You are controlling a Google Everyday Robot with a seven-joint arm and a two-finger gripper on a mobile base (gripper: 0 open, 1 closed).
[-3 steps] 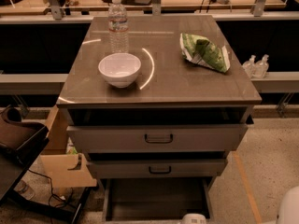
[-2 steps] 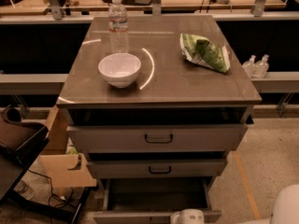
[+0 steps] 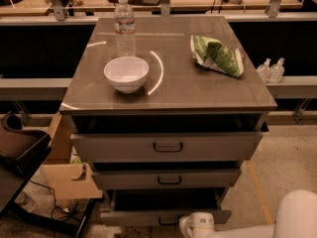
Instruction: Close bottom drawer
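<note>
The bottom drawer (image 3: 138, 216) stands pulled out at the foot of the desk (image 3: 198, 90), its dark inside showing behind the short front panel. The white pincer (image 3: 197, 225) sits low at the picture's lower edge, right at that panel, just right of the small black handle (image 3: 168, 221); whether it is wide or narrow I cannot tell. On the desk stand a white bowl (image 3: 126, 73), a water bottle (image 3: 125, 26) and a green packet (image 3: 216, 55).

Three drawers (image 3: 166, 147) are counted, bottom drawer (image 3: 143, 216) included, plus one bowl (image 3: 126, 73), one water bottle (image 3: 125, 26) and one green bag (image 3: 216, 55). Two small bottles (image 3: 264, 69) are spotted too, and one gripper (image 3: 198, 224) is seen low by the bottom drawer's front.
</note>
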